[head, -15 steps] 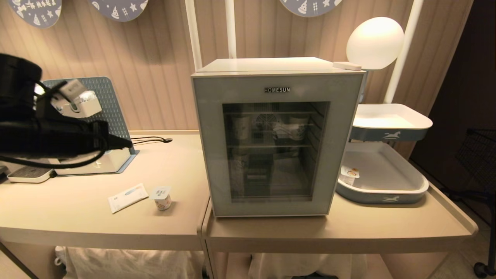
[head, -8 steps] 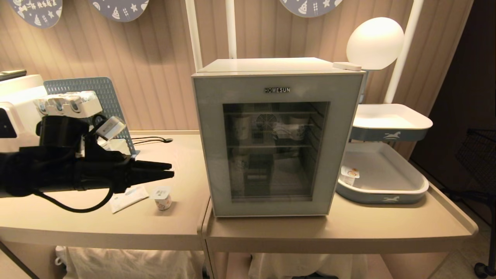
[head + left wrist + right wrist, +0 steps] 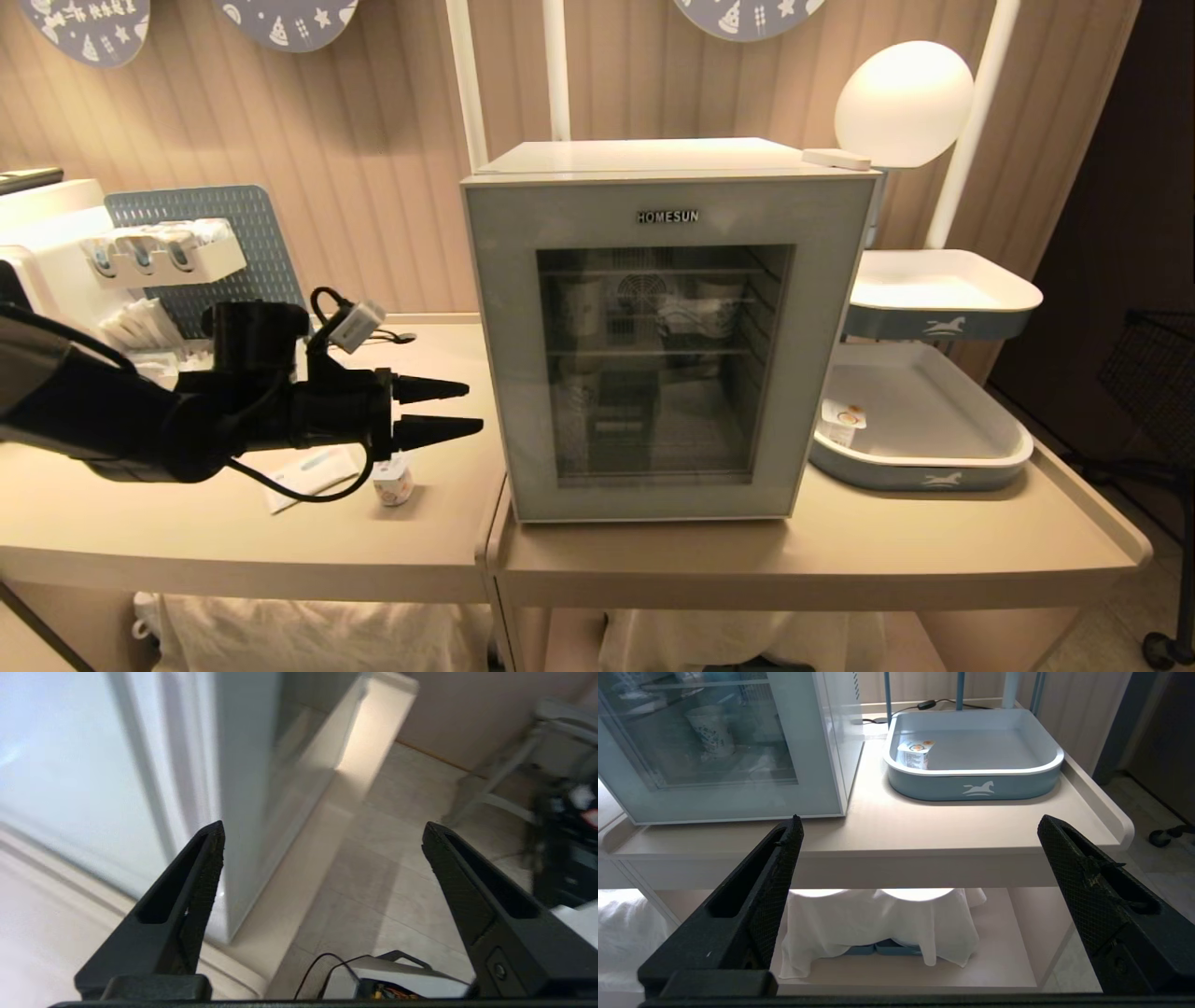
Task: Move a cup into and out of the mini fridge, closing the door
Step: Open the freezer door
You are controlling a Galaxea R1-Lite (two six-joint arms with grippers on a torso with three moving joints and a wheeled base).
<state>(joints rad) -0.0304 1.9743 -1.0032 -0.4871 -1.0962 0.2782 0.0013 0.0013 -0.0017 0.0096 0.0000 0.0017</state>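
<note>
While my left gripper (image 3: 446, 409) hangs level above the tabletop (image 3: 233, 532) with its two black fingers spread apart and nothing between them, the cup (image 3: 393, 483) stands just below and slightly behind the fingertips, untouched, partly hidden by my gripper's body. It is a short white tub with small coloured prints on its side, upright on the tabletop. A flat white packet (image 3: 308, 471) lies beside it, under my wrist. Ahead of the fingertips, near but apart, stands the mini fridge (image 3: 653, 163), white and boxy, marked "HOMESUN". Its door (image 3: 504, 373), a grey-blue frame around a big glass window, is closed. My right gripper (image 3: 920, 858) sits low in front of the tabletop edge, fingers spread wide and empty, facing a blue tray (image 3: 976, 788) beside the fridge.
</note>
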